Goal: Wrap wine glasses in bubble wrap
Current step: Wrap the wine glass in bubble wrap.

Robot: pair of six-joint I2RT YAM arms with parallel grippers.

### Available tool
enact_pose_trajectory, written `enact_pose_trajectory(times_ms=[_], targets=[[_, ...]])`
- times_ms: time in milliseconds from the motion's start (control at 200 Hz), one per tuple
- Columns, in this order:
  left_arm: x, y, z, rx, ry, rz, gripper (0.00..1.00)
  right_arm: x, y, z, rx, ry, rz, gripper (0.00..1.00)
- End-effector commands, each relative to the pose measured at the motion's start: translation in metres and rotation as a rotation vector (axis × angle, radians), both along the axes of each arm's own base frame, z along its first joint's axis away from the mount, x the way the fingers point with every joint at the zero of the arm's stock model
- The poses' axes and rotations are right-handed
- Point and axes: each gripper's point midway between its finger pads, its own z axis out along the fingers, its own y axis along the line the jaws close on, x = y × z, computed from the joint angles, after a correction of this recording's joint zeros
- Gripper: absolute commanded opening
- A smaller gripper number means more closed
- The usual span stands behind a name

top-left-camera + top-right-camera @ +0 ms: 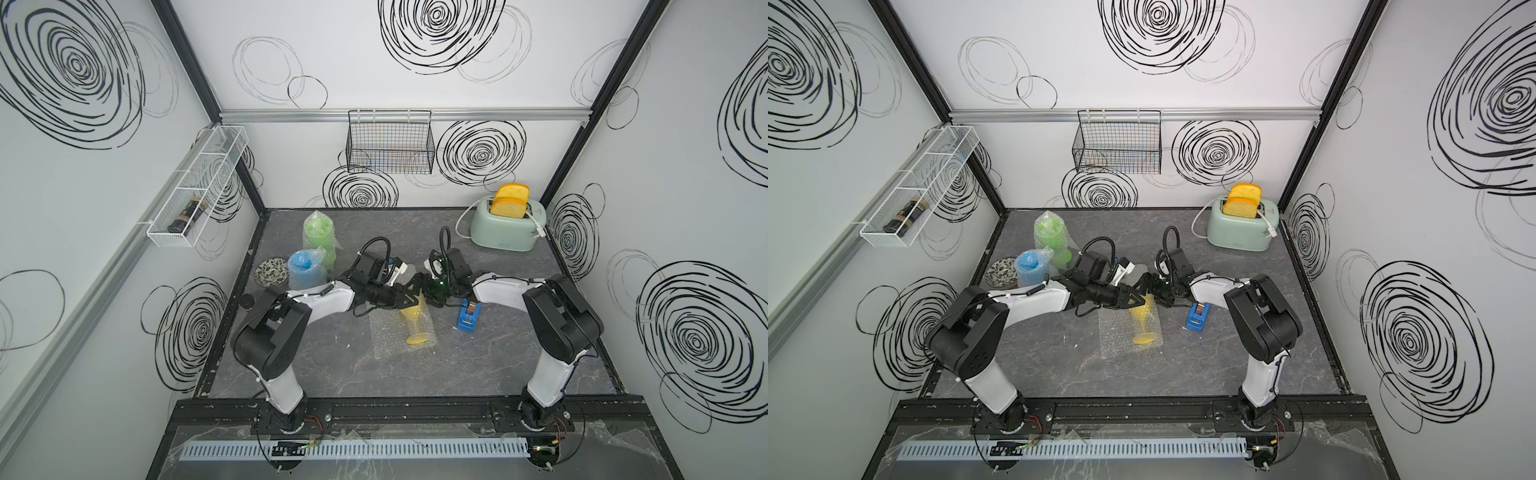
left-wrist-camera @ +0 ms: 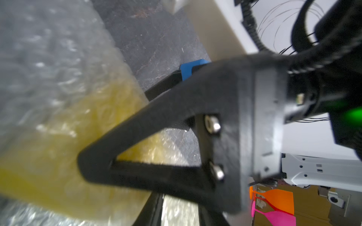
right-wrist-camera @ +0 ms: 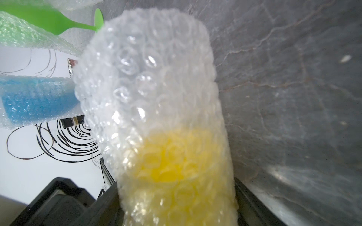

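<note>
1. The yellow plastic stemmed goblet (image 1: 414, 321) (image 1: 1142, 321) lies on its side near the middle of the dark grey marbled table (image 1: 332, 374). Its round foot points toward the arm bases and its bowl end lies under the two tools.
2. A clear sheet of bubble wrap (image 1: 385, 337) (image 1: 1112, 338) is curled over the goblet as a loose roll. A flat remainder of the sheet lies on the table on the left arm's side.
3. The right tool (image 1: 427, 291) (image 1: 1155, 291) straddles the bowl end of the roll. In the right wrist view its black fingers (image 3: 103, 203) press against both sides of the wrapped goblet (image 3: 166, 162), so it is gripping it.
4. The left tool (image 1: 409, 297) (image 1: 1136, 297) sits just beside the right tool at the same end of the roll. Its jaws stand slightly apart. The left wrist view is blurred and mostly filled by the right tool's triangular finger in front of the wrapped goblet (image 2: 58, 146).
5. A lime green goblet (image 1: 319, 235) (image 1: 1050, 235), wrapped in bubble film, stands upright at the far left of the table.
6. A blue goblet (image 1: 305, 267) (image 1: 1032, 265), also wrapped, stands upright just in front of the green one.
7. A blue tape dispenser (image 1: 469, 319) (image 1: 1198, 319) sits on the table near the roll, on the right arm's side.
8. A small patterned bowl (image 1: 272, 272) rests just beside the blue goblet.
9. A mint green toaster (image 1: 505, 230) holding yellow slices stands in the far right corner.
</note>
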Motion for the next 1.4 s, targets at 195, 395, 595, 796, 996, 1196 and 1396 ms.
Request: enact_pose_trajectory(times_ms=[195, 395, 595, 796, 996, 1196, 1396], targets=[[-0.004, 0.119, -0.033, 0.111, 0.037, 0.451, 0.45, -0.017, -0.018, -0.027, -0.097, 0.078, -0.044, 0.81], [-0.016, 0.120, -0.058, 0.088, 0.103, 0.500, 0.47, -0.019, -0.016, -0.030, -0.102, 0.085, -0.049, 0.81], [-0.014, 0.114, -0.080, 0.089, 0.211, 0.504, 0.45, -0.018, -0.015, -0.025, -0.101, 0.078, -0.052, 0.81], [-0.005, 0.112, -0.091, 0.120, 0.243, 0.506, 0.29, -0.020, -0.016, -0.025, -0.104, 0.083, -0.049, 0.81], [-0.001, 0.105, -0.076, 0.094, 0.201, 0.488, 0.05, -0.019, -0.016, -0.023, -0.098, 0.077, -0.052, 0.81], [0.009, 0.078, -0.035, 0.017, 0.076, 0.399, 0.00, -0.020, -0.016, -0.024, -0.098, 0.077, -0.059, 0.81], [0.009, 0.041, 0.001, -0.053, -0.009, 0.275, 0.00, -0.023, -0.018, -0.027, -0.106, 0.078, -0.073, 0.80]])
